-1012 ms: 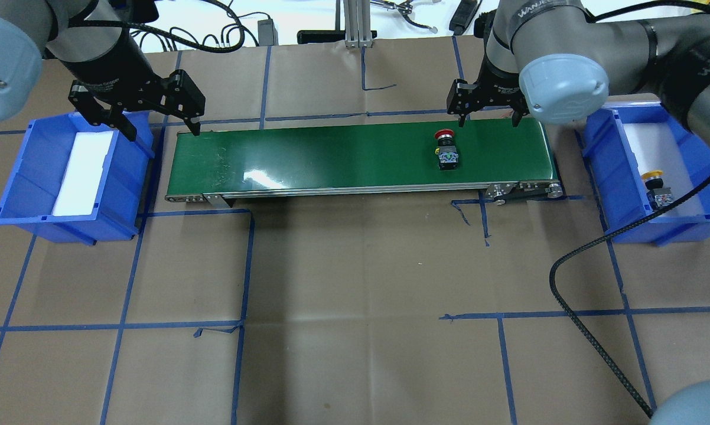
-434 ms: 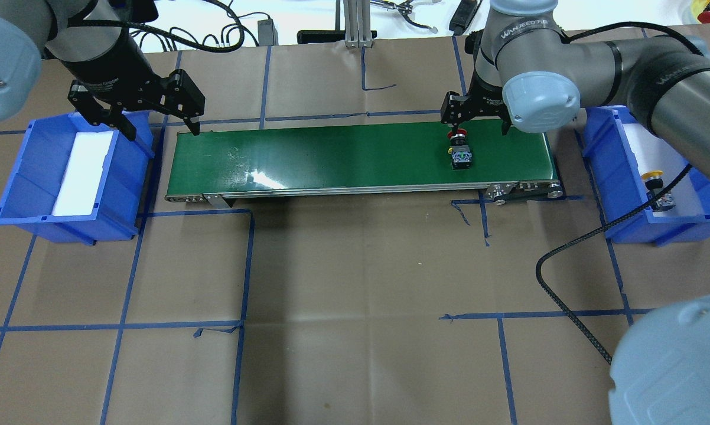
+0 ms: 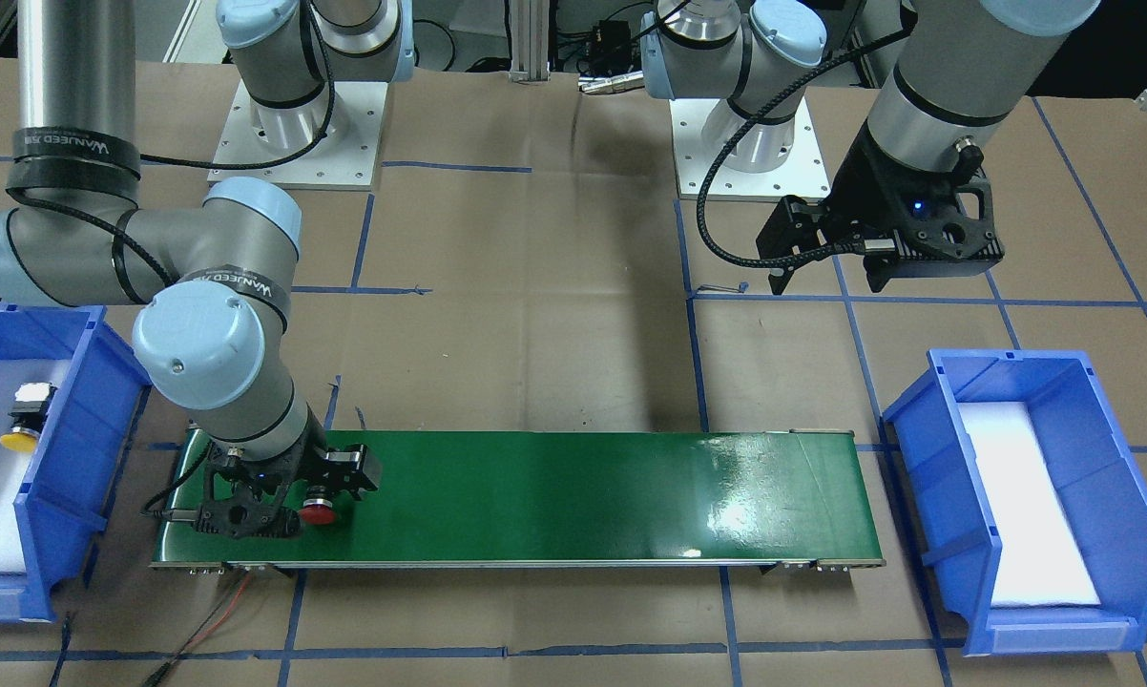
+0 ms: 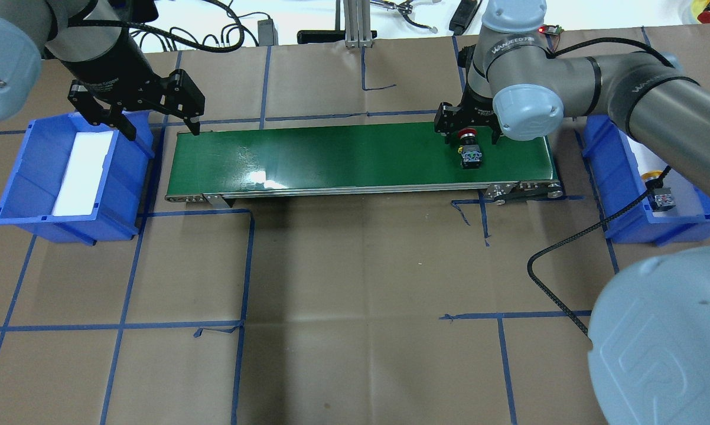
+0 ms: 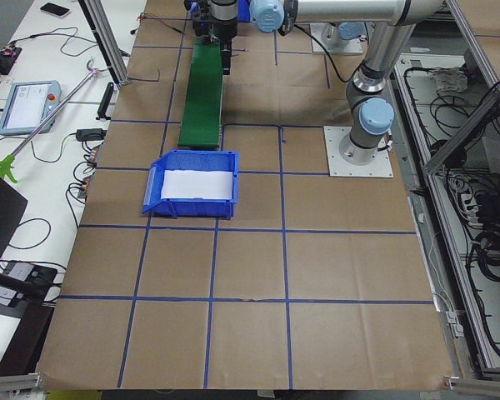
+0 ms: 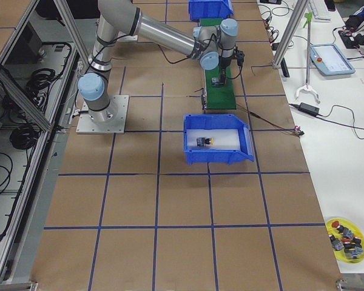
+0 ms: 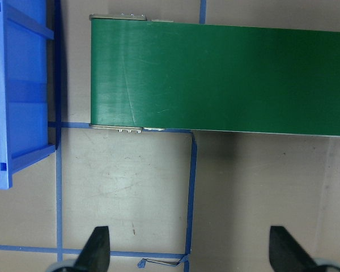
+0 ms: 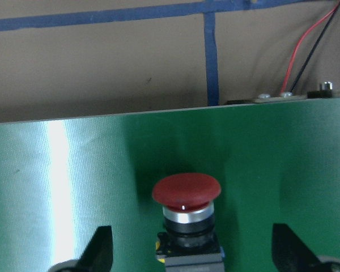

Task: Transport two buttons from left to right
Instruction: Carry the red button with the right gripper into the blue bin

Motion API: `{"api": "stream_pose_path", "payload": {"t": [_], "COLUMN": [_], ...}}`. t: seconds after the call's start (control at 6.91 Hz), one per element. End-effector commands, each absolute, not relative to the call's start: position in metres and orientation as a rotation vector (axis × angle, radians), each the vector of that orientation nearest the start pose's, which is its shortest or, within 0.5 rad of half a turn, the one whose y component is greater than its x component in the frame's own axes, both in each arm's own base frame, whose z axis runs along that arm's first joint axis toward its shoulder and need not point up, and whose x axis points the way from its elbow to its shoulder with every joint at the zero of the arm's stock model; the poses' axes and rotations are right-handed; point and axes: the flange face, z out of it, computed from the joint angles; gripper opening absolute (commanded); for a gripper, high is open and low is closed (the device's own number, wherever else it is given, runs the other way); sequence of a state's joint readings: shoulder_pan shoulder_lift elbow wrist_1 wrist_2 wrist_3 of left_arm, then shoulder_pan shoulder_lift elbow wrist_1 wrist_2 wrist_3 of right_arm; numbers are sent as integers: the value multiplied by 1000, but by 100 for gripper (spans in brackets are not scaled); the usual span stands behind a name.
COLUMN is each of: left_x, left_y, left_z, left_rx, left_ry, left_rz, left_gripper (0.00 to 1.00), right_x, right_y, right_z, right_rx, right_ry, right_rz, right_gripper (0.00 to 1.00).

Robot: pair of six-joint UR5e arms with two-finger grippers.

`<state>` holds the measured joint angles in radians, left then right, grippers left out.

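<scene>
The red button (image 4: 471, 154) lies on its side on the green conveyor belt (image 4: 331, 153) near the belt's right end, red cap toward the far edge. My right gripper (image 4: 468, 133) is open and low over the belt, one finger on each side of the button without touching it. The right wrist view shows the red cap (image 8: 186, 190) between the fingertips (image 8: 99, 249). The yellow button (image 4: 656, 186) lies in the right blue bin (image 4: 603, 159), also seen from the front (image 3: 20, 425). My left gripper (image 4: 161, 127) is open and empty high over the bare table, on my side of the belt.
The left bin holds only a white pad (image 4: 83, 171). A black cable (image 4: 562, 283) loops over the table by the right arm. Red and black wires (image 3: 211, 620) run from the belt's right end. Blue tape lines mark the brown paper.
The red button has travelled a little to the right along the belt. My right gripper has moved toward it and come down around it, still open. The left arm has not moved.
</scene>
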<state>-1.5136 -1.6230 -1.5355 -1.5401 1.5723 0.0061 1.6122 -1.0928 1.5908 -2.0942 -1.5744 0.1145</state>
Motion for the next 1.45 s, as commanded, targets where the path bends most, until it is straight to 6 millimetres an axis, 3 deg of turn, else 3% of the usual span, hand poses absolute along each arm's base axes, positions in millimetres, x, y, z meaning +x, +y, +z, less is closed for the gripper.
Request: {"api": "stream_pose_path", "payload": {"t": [0.0,0.29,0.58,0.87,1.16,1.3], "left_x": [-104,-104,-103,-103,-103,-104], "left_y": [-522,-522,-522,-522,-522,-522], "left_z": [482,482,482,482,482,483], "left_rx": [-79,-79,-82,-82,-82,-79], "left_ry": [3139,3139,3138,3140,3140,3138], "left_rz": [-22,-22,-22,-22,-22,-24], "left_gripper": [100,100,100,100,100,100], "right_x": [152,138,129,109,18,-43], "right_y": [-639,-628,-626,-619,-617,-614], "right_z": [236,239,266,328,382,396], "right_rx": [123,153,122,102,57,-21], "right_ry": [3155,3158,3203,3210,3212,3215], "right_rz": [22,179,117,-39,-157,-91], "right_gripper": [87,7,1,0,2,2]}}
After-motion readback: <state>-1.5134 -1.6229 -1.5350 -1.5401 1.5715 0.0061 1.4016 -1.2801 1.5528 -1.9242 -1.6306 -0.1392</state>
